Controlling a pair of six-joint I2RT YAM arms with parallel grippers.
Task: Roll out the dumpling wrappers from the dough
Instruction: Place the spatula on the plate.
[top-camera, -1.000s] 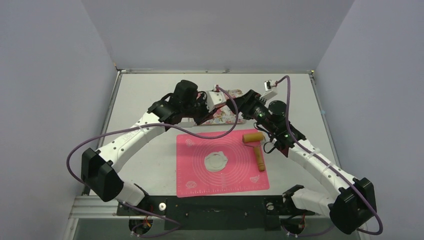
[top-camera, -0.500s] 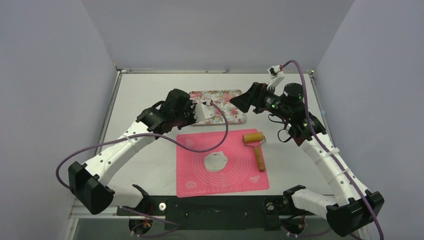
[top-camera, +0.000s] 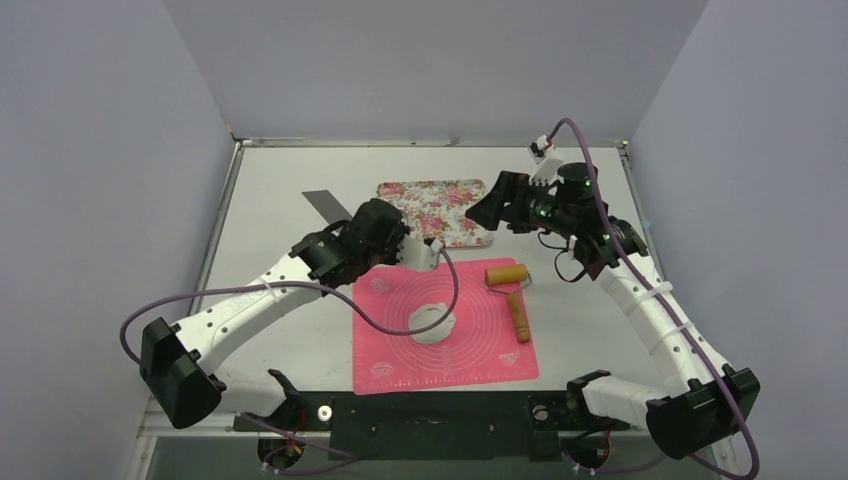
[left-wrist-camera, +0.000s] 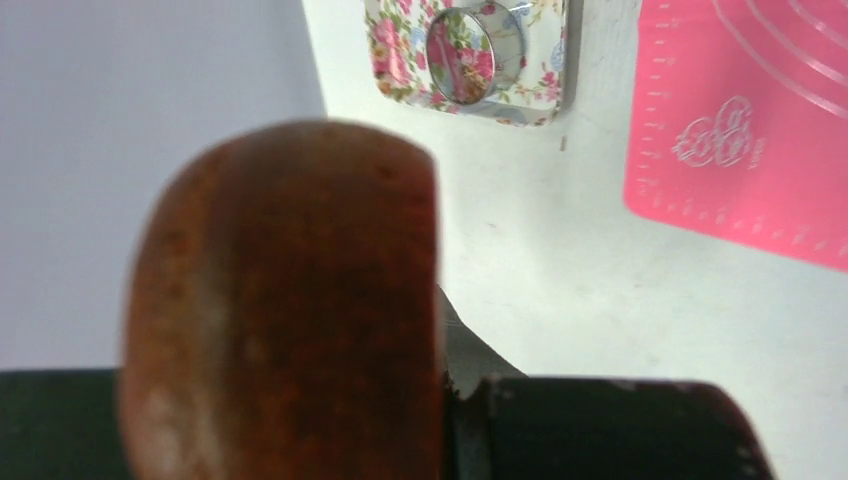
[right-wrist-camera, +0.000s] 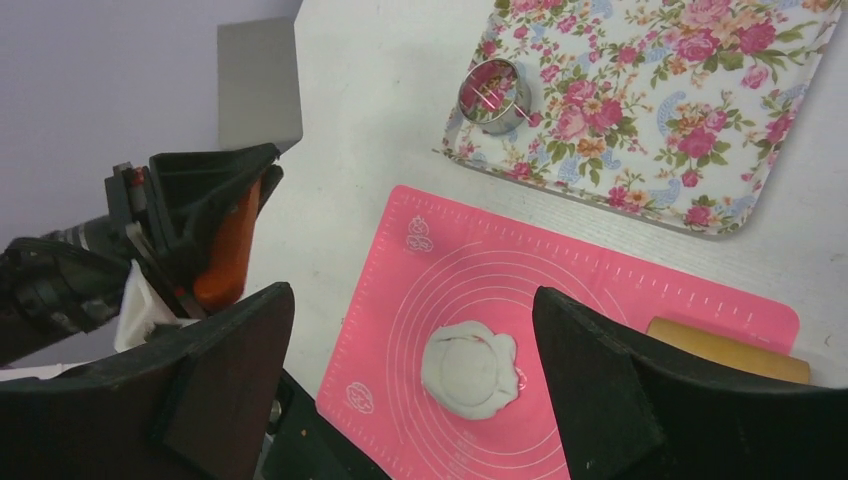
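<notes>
The dough (top-camera: 432, 322) lies flattened in the middle of the pink mat (top-camera: 390, 350), white and ragged at its edge (right-wrist-camera: 503, 352). A round cut line in it outlines one dumpling wrapper (right-wrist-camera: 466, 372). My left gripper (top-camera: 372, 224) hovers off the mat's far left corner. It is shut on a scraper, whose brown handle (left-wrist-camera: 280, 300) fills the left wrist view and whose grey blade (top-camera: 325, 207) points to the far left. My right gripper (right-wrist-camera: 412, 295) hangs open and empty high over the tray's right end (top-camera: 482, 208).
A floral tray (top-camera: 450, 195) sits beyond the mat with the metal ring cutter (right-wrist-camera: 495, 95) standing on it. A wooden roller (top-camera: 510, 290) lies on the mat's right side, handle toward me. Walls close in on the left, back and right.
Both grippers have left the tray. The left arm swung toward the mat's far left corner with the scraper, blade now showing. The right gripper opened wider and pulled back right.
</notes>
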